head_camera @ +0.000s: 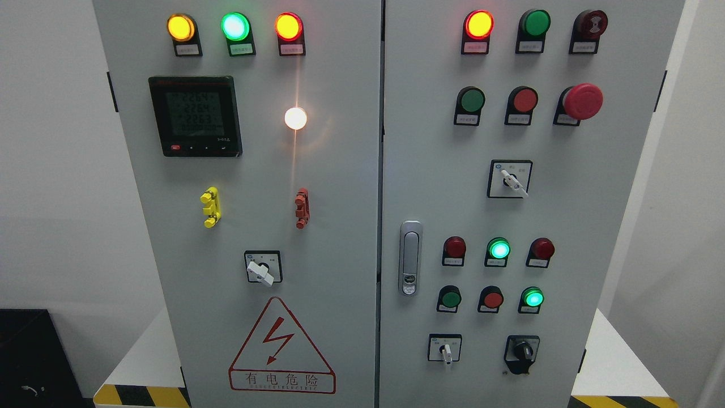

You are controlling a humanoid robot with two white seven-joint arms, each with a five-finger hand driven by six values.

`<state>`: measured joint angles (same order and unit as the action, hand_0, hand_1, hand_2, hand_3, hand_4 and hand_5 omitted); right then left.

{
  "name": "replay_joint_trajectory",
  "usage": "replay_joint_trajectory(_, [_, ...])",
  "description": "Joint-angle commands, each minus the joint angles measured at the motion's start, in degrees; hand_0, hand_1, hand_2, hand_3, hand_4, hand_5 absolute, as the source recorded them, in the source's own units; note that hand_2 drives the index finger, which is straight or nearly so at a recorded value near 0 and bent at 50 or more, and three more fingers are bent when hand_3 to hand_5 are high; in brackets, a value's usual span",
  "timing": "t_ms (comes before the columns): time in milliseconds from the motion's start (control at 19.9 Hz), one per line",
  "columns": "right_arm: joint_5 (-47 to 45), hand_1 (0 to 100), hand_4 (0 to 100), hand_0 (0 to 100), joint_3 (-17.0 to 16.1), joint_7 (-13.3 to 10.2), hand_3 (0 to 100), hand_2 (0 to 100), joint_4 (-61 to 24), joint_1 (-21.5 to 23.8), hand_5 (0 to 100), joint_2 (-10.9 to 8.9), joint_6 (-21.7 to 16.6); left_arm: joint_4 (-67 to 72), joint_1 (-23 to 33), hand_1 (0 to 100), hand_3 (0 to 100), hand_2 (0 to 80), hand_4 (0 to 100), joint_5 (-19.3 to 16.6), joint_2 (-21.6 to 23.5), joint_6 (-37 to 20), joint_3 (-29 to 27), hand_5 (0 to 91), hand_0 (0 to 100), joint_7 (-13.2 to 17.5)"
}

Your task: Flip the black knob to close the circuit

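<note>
A big grey cabinet (pixel 340 226) fills most of the frame. It has two doors, a left door (pixel 170 272) and a right door (pixel 612 226), with a dark seam down the middle. It stands on a white base (pixel 617 362) with yellow and black stripes (pixel 141 395) at the bottom edge. White walls show on both sides, and a black box (pixel 28 351) sits in the lower left corner.

On the left door, a red warning triangle (pixel 281 348) with a lightning bolt is at the bottom. A dark meter screen (pixel 195 116) is at upper left. Above it are three lit lamps in a row: yellow (pixel 180 26), green (pixel 235 26) and orange (pixel 288 26). A bright white light (pixel 295 118) glows to the right of the screen. Lower down are a yellow clip (pixel 210 207) and a red clip (pixel 302 208), then a white switch (pixel 262 271).

On the right door, a silver handle (pixel 410 258) is near the seam. A big red mushroom button (pixel 583 101) is at upper right, among round red and green buttons. Two more white switches sit at the middle (pixel 512 181) and lower down (pixel 446 350).

The black knob (pixel 522 352) is at the lower right of the right door, just right of the lowest white switch. Nothing touches it.

No robot hand shows in the frame, so I cannot tell if either one is wide or narrow.
</note>
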<state>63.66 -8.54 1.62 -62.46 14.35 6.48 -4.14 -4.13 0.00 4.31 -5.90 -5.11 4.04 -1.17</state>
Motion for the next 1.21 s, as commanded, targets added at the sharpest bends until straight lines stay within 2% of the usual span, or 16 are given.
replay_joint_trajectory(0, [4.4, 9, 92, 0, 0.8, 0.0, 100, 91, -18.9, -0.5, 92, 0.12, 0.1, 0.0, 0.4, 56, 0, 0.0, 0, 0.0, 0.0, 0.0, 0.0, 0.0, 12, 0.0])
replay_joint_trajectory(502, [9.8, 5, 95, 0, 1.0, -1.0, 100, 92, -34.0, -2.6, 97, 0.29, 0.8, 0.0, 0.4, 56, 0, 0.0, 0, 0.0, -0.1, 0.0, 0.0, 0.0, 12, 0.0])
replay_joint_trajectory(603, [10.1, 4, 96, 0, 1.0, -0.4, 100, 92, -36.5, -3.4, 99, 0.29, 1.9, 0.0, 0.4, 56, 0, 0.0, 0, 0.0, 0.0, 0.0, 0.0, 0.0, 12, 0.0])
replay_joint_trajectory(803, [10.8, 0, 97, 0, 1.1, 2.4, 100, 93, -39.8, -5.6, 100, 0.38, 3.9, 0.0, 0.4, 56, 0, 0.0, 0, 0.0, 0.0, 0.0, 0.0, 0.0, 12, 0.0])
replay_joint_trajectory(954, [10.9, 0, 97, 0, 0.9, 3.3, 100, 94, -41.1, -7.2, 100, 0.47, 3.9, 0.0, 0.4, 56, 0, 0.0, 0, 0.0, 0.0, 0.0, 0.0, 0.0, 12, 0.0])
replay_joint_trajectory(1155, [11.0, 0, 98, 0, 0.5, 6.3, 100, 94, -42.6, -10.3, 100, 0.73, 3.9, 0.0, 0.4, 56, 0, 0.0, 0, 0.0, 0.0, 0.0, 0.0, 0.0, 12, 0.0])
